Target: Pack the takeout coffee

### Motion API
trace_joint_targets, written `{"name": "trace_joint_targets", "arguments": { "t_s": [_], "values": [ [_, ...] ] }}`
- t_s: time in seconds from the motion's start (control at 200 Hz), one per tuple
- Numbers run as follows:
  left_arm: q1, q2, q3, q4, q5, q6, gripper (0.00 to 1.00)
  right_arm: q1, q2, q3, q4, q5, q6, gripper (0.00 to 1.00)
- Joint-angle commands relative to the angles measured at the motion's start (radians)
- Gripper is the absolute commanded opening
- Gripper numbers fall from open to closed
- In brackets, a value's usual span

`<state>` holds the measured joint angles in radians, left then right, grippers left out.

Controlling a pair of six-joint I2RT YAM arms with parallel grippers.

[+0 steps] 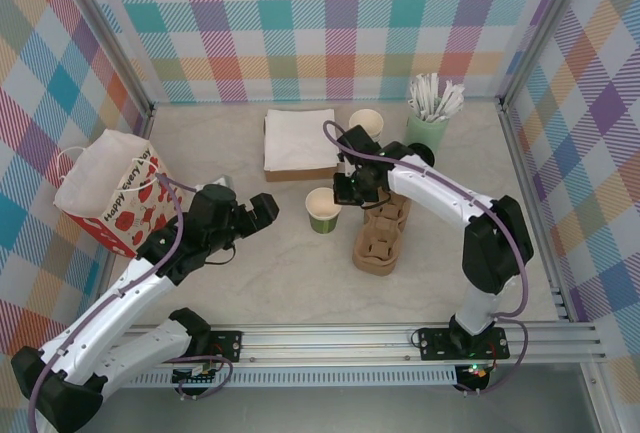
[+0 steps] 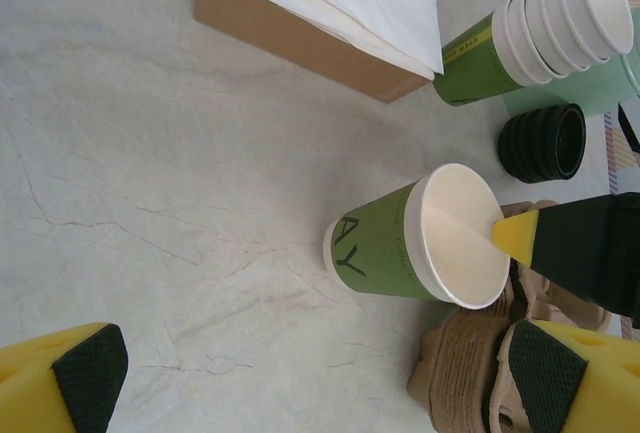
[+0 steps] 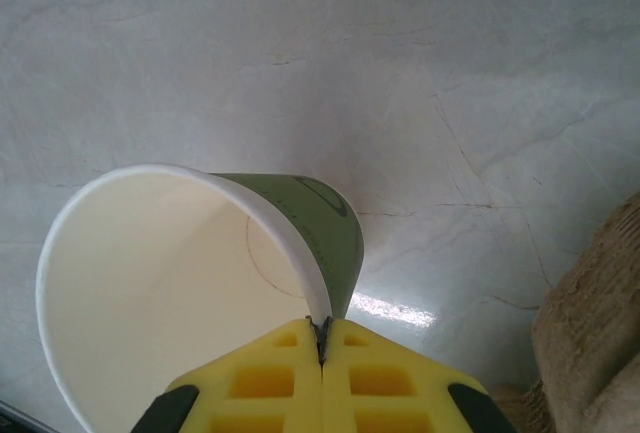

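The takeout coffee cup (image 1: 324, 215) is a single green paper cup with a cream inside, and no lid sits on it. It stands at the table's middle, just left of the cardboard cup carrier (image 1: 380, 238). My right gripper (image 3: 322, 338) is shut on the cup's rim (image 3: 300, 253), one yellow finger inside and one outside. The left wrist view has the cup (image 2: 390, 248) with that finger (image 2: 515, 236) dipping into it. My left gripper (image 1: 265, 211) is open, well left of the cup, with nothing between its pads (image 2: 90, 373). A stack of black lids (image 2: 543, 141) lies behind the cup.
A red-and-white paper bag (image 1: 110, 193) stands open at the left. White napkins on a brown box (image 1: 298, 143), a stack of green cups (image 1: 366, 123) and a pale green cup of white sticks (image 1: 430, 118) line the back. Checked walls enclose the table.
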<state>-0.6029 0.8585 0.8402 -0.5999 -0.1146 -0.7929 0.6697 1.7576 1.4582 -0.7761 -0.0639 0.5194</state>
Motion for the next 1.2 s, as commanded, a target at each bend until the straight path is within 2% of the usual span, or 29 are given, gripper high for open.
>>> {"name": "trace_joint_targets", "arguments": {
  "t_s": [0.0, 0.185, 0.38, 0.575, 0.74, 0.94, 1.195],
  "values": [
    [-0.014, 0.000, -0.010, 0.012, -0.002, -0.004, 1.00, 0.011, 0.013, -0.002, 0.018, -0.005, 0.005, 0.06],
    [-0.012, 0.002, -0.009, 0.011, -0.003, -0.002, 1.00, 0.012, 0.020, -0.001, 0.007, -0.031, 0.000, 0.10],
    [-0.014, 0.001, -0.003, 0.006, -0.003, 0.002, 1.00, 0.011, -0.008, 0.006, -0.018, -0.004, -0.010, 0.25],
    [-0.013, -0.002, 0.006, 0.002, -0.007, 0.007, 1.00, 0.004, -0.101, 0.025, -0.070, 0.057, -0.027, 0.35],
    [-0.014, 0.000, 0.009, 0.005, -0.004, 0.008, 1.00, -0.038, -0.225, 0.010, -0.111, 0.073, -0.041, 0.40],
    [-0.013, 0.009, 0.007, 0.018, 0.009, 0.007, 1.00, -0.167, -0.395, -0.060, -0.146, 0.050, -0.065, 0.45],
    [-0.013, 0.028, 0.003, 0.038, 0.027, 0.003, 1.00, -0.486, -0.565, -0.283, -0.073, -0.115, -0.073, 0.45]
  ]
}}
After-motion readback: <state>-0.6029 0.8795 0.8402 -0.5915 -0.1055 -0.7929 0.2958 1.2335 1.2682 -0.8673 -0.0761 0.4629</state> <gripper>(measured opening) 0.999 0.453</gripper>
